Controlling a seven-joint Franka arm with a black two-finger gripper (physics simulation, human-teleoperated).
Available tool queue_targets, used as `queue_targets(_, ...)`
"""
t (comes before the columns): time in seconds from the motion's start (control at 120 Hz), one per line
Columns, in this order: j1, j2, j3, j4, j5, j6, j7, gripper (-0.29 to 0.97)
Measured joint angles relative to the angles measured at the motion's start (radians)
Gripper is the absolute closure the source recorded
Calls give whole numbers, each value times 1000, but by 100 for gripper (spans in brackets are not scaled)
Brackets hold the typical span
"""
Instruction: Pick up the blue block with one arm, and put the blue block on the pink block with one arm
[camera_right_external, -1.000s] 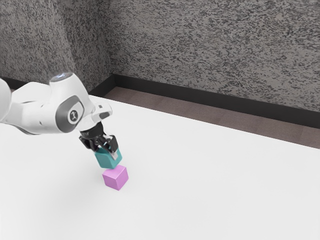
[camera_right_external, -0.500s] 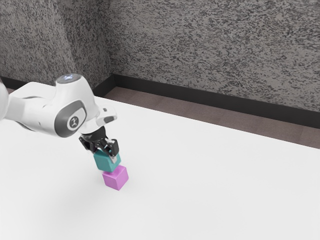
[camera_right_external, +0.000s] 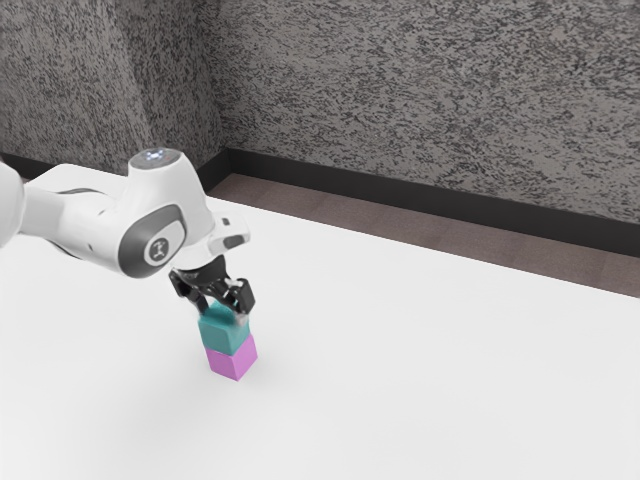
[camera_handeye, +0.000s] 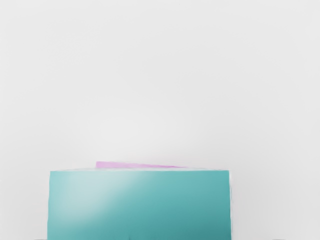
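The blue block (camera_right_external: 222, 335), teal in colour, sits squarely on top of the pink block (camera_right_external: 231, 361) on the white table (camera_right_external: 420, 350). My gripper (camera_right_external: 224, 312) comes down on it from above, its black fingers open around the blue block's upper sides. In the wrist view the blue block (camera_handeye: 140, 204) lies close under my hand, and a thin strip of the pink block (camera_handeye: 135, 164) shows just past its far edge.
The white table spreads wide around the stack. A dark strip of floor (camera_right_external: 420, 215) and a speckled grey wall (camera_right_external: 420, 90) lie behind the table's far edge.
My hand has carried the blue block toward the exterior view's right and down. It hung tilted beside and above the pink block; now it rests level on it.
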Motion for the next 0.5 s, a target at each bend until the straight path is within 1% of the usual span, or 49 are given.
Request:
queue_targets(0.067,-3,-43,-2,4,0,-4,-3,10)
queue_targets(0.133,7,-200,-8,29,0,-47,-6,7)
queue_targets(0.175,15,-271,-9,110,0,-107,-6,6)
queue_targets(0.217,31,-300,-9,224,0,-185,-4,5)
queue_targets(0.283,49,-305,-6,345,1,-296,-1,4)
queue_targets(0.342,53,-253,-9,494,14,-421,1,3)
queue_targets(0.375,54,-223,-11,547,21,-482,3,2)
queue_targets(0.433,55,-190,-12,583,38,-562,5,2)
queue_targets(0.5,56,-179,-12,571,53,-619,7,1)
